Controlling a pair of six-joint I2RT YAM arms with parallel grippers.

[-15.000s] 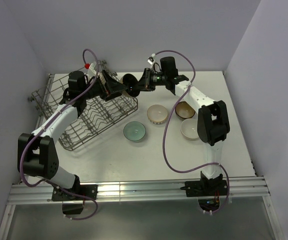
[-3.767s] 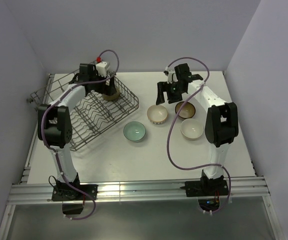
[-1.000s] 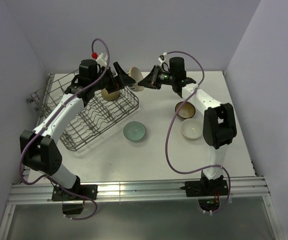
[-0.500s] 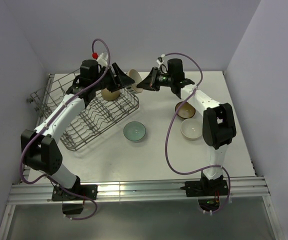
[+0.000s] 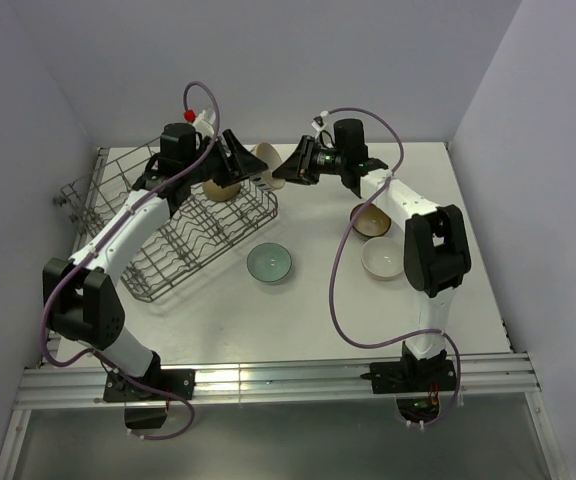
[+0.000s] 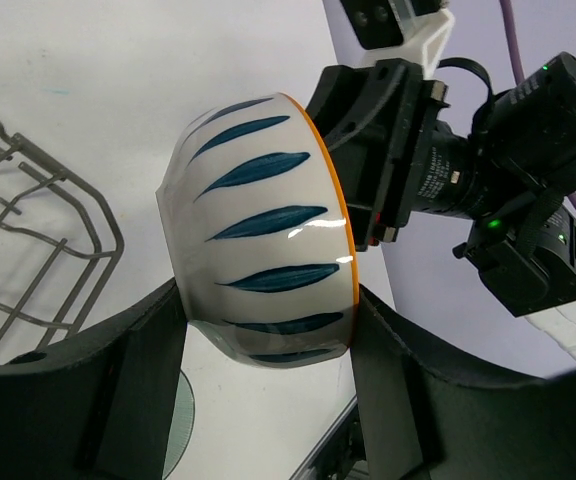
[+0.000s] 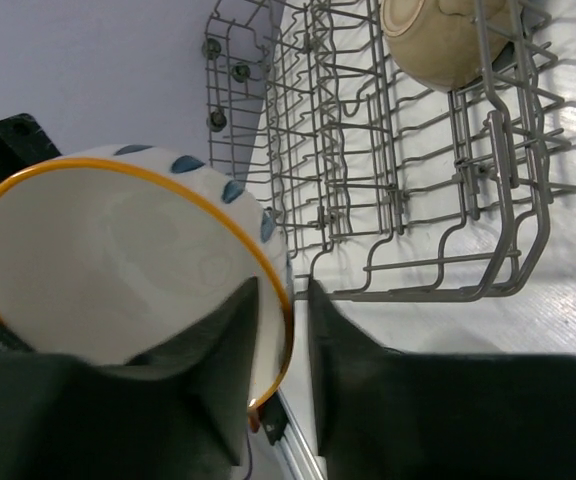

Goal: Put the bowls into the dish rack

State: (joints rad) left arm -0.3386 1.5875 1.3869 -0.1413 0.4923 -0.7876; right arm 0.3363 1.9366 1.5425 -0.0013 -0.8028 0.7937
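Bowl [image 6: 268,250], white, blue leaf strokes, orange rim, glossy

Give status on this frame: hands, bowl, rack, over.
Left hand clasps striped bowl mid-air beside dish rack. Right hand straddles its rim, jaws slack. One tan bowl racked; teal bowl, brown bowl, white bowl on table. No obstruction seen.

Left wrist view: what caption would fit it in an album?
Left gripper flanking a blue-striped bowl, right gripper at its orange rim, dish rack corner alongside.
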